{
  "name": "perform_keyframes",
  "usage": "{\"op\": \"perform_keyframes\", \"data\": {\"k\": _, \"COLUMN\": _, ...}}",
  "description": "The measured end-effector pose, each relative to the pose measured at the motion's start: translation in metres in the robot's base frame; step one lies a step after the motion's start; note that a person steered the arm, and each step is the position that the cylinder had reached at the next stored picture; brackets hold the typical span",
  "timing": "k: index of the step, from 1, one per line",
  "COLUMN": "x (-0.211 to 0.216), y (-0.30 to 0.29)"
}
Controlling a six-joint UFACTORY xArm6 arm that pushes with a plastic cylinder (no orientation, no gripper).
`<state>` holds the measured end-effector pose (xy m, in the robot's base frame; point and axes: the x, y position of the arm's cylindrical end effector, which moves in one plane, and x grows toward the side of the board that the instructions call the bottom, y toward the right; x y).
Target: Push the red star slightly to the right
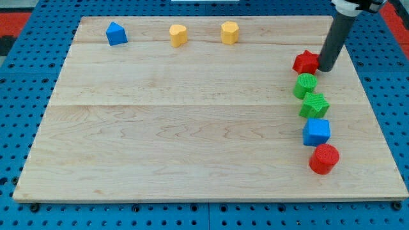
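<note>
The red star (306, 61) lies near the board's right edge, at the top of a column of blocks. My tip (325, 68) stands right beside it, on its right side, touching or nearly touching it. The dark rod runs up from there to the view's top right.
Below the red star sit a green cylinder (305, 85), a green star (314, 105), a blue cube (316, 131) and a red cylinder (324, 159). Along the top are a blue block (116, 33) and two yellow blocks (178, 35) (230, 32). The wooden board (192, 115) lies on blue pegboard.
</note>
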<state>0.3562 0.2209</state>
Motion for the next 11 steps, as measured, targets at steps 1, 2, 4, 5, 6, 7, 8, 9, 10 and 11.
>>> {"op": "perform_keyframes", "data": {"k": 1, "x": -0.009, "y": -0.015}}
{"op": "perform_keyframes", "data": {"k": 2, "x": -0.03, "y": 0.032}}
{"op": "perform_keyframes", "data": {"k": 4, "x": -0.072, "y": -0.078}}
{"op": "perform_keyframes", "data": {"k": 5, "x": -0.036, "y": -0.095}}
{"op": "perform_keyframes", "data": {"k": 6, "x": -0.025, "y": -0.084}}
{"op": "perform_keyframes", "data": {"k": 7, "x": -0.025, "y": -0.072}}
{"op": "perform_keyframes", "data": {"k": 8, "x": -0.026, "y": -0.062}}
{"op": "perform_keyframes", "data": {"k": 9, "x": -0.034, "y": -0.117}}
{"op": "perform_keyframes", "data": {"k": 10, "x": -0.036, "y": -0.221}}
{"op": "perform_keyframes", "data": {"k": 11, "x": -0.078, "y": -0.27}}
